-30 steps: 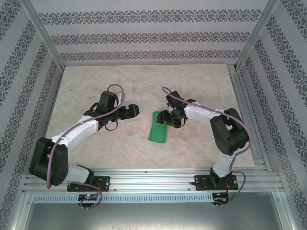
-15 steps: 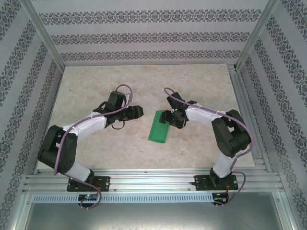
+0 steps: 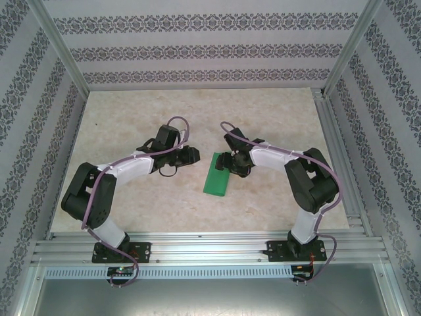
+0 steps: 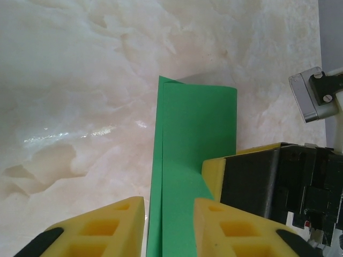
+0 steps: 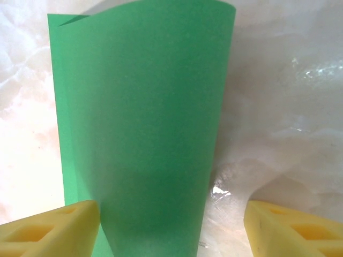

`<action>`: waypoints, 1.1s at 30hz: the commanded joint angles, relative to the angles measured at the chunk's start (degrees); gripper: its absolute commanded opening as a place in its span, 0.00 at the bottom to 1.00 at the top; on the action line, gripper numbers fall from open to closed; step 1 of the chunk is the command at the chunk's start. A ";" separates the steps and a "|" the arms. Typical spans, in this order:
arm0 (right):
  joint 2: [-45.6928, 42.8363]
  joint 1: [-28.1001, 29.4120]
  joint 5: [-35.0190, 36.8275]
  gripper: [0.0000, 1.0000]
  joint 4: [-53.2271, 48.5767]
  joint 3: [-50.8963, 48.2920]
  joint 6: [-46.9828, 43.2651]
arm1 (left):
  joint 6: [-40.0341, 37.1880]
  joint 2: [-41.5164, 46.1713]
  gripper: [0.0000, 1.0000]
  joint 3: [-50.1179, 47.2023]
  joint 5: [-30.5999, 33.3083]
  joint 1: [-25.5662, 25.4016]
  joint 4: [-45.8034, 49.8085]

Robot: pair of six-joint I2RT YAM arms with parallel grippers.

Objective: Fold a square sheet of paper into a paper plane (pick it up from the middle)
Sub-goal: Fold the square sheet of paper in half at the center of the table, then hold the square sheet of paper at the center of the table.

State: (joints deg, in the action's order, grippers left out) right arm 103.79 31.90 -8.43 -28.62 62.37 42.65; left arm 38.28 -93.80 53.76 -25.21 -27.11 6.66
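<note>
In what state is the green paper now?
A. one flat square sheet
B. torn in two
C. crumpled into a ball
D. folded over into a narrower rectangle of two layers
D: the green paper is a narrow rectangle, and at its far corner a second layer's edge peeks out.

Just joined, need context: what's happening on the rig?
Two arms are mid paper-plane fold. The green sheet lies on the table, loosely doubled over into a strip. The right end effector sits at its far end, jaws wide, straddling it. The left end effector is just left of that end, jaws slightly apart.
</note>
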 commanded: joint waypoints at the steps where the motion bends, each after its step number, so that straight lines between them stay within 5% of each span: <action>1: 1.02 0.90 0.53 0.75 1.12 1.09 1.05 | 0.85 -1.47 0.27 1.91 -1.21 -0.84 -2.79; 14: 2.18 1.05 1.43 0.75 0.70 0.88 1.81 | 2.35 -6.90 0.12 4.33 -3.62 -2.58 -3.76; 33: 4.84 1.58 0.96 0.78 1.37 1.88 2.18 | 3.89 -9.60 0.08 5.44 -3.41 -3.98 -3.67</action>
State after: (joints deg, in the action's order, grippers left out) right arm 105.32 32.91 -7.09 -30.11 64.25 43.94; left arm 41.25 -102.54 57.63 -28.05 -30.46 4.67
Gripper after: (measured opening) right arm 0.783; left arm 0.087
